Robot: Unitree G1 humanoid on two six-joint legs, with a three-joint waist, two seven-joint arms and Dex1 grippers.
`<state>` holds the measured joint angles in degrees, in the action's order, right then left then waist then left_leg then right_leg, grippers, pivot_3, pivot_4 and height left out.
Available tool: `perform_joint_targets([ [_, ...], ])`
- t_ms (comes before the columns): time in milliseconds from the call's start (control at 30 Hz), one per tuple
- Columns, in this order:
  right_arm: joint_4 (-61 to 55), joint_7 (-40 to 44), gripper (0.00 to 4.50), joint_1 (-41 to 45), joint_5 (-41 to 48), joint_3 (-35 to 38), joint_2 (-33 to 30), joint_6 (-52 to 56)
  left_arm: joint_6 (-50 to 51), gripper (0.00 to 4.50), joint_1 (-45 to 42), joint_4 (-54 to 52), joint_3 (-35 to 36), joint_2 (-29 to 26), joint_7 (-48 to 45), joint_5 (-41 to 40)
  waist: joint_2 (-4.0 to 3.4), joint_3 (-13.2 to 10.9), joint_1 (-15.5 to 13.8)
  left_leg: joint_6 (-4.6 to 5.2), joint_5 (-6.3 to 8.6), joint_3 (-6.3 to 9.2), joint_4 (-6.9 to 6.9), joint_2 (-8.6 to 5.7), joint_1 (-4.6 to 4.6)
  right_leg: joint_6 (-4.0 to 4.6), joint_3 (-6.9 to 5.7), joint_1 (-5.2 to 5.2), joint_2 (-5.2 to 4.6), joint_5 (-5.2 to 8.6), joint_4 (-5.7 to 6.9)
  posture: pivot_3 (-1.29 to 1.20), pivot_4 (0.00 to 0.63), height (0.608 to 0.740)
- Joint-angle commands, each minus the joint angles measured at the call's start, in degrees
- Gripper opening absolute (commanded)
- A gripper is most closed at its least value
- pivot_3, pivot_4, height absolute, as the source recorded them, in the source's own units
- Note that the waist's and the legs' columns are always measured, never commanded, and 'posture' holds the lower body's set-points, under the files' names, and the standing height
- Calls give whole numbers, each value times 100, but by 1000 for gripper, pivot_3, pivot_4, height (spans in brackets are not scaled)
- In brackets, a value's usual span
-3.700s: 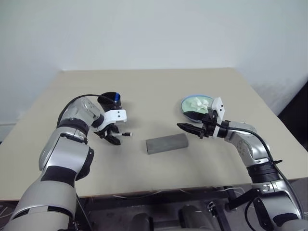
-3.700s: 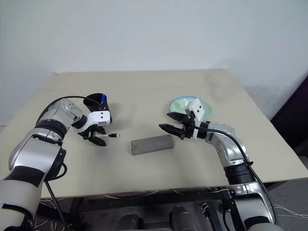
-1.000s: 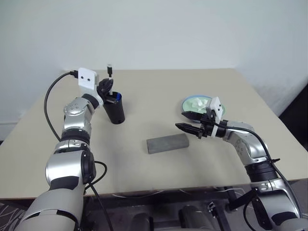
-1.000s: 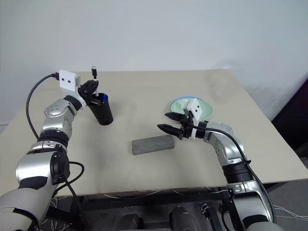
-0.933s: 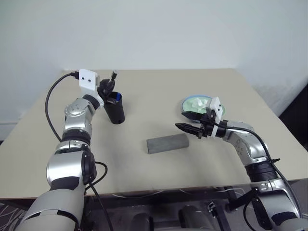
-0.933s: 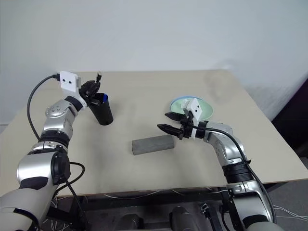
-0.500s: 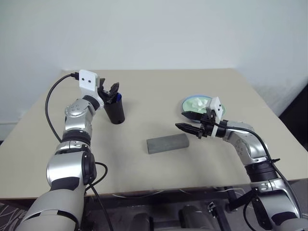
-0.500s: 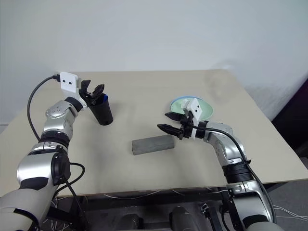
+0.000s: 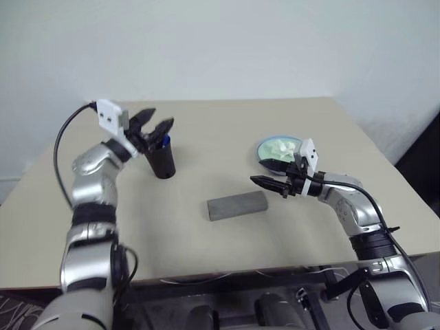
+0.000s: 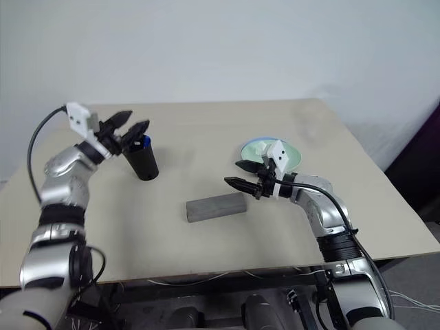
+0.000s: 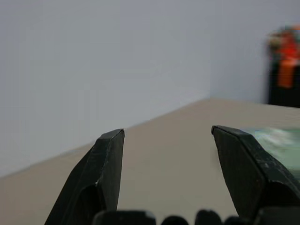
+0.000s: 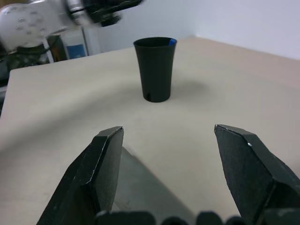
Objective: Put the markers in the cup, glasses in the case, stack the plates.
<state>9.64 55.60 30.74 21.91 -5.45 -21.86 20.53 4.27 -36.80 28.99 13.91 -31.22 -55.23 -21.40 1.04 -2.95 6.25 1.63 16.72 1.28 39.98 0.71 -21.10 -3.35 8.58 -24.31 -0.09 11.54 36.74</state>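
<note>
One cup; one case; two open hands, left, right.

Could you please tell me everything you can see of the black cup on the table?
The cup is a matte black tumbler, plastic by the look of it, tapering from a wide rim to a narrow base. It stands upright on the beige table, towards the robot's left, well apart from the grey case. A blue marker cap shows at its rim. The left gripper hangs open and empty just above the rim, not touching it as far as can be seen.
</note>
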Motion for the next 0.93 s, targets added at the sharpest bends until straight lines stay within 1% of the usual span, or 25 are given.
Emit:
perform_joint_targets([
  [33,-53,-60,3363,44,-120,84,-98,-125,673,3119,610,-1504,-208,-120,-103,-278,2,0,-10,0,0,2,1,1,0,0,-2,0,1,0,0,0,0,740],
  [100,46,-144,3363,-24,-262,77,-165,-201,816,3119,1203,-2025,-266,-52,143,-191,2,0,-29,-1,-1,6,1,0,5,1,-4,8,-1,0,0,0,0,740],
  [167,135,-189,3363,-87,-303,155,-215,-230,804,3119,1585,-2282,-336,79,410,-52,1,-1,-43,-1,-1,0,1,0,25,2,-2,25,-4,0,-3,0,0,740],
  [267,268,-228,3363,-201,-341,261,-328,-303,591,3119,1909,-2257,-435,269,741,185,3,-2,-55,-1,-1,1,1,-1,52,3,-4,58,-4,2,-10,0,0,740],
  [433,638,-156,3363,-208,-342,517,-593,-426,387,3119,1967,-2098,-517,593,1247,410,2,-2,-56,-2,-2,-7,8,-2,60,5,-1,66,-2,2,-11,0,0,740],
  [600,907,-221,3363,-175,-443,581,-648,-598,201,3119,1990,-1898,-496,697,1543,492,1,-2,-22,-1,-2,-11,5,-1,60,4,3,64,1,2,-14,0,0,740],
  [800,780,-215,3363,-318,-418,572,-650,-541,191,3119,2176,-2076,-603,814,1723,523,1,-2,-19,-1,-2,-14,2,-1,60,4,8,64,0,2,-16,0,0,740],
  [933,736,-197,3363,-297,-415,582,-721,-429,166,3119,2279,-2125,-695,999,1855,530,1,-2,-20,-1,-2,-16,2,-2,58,4,9,64,-1,2,-19,0,0,740],
])
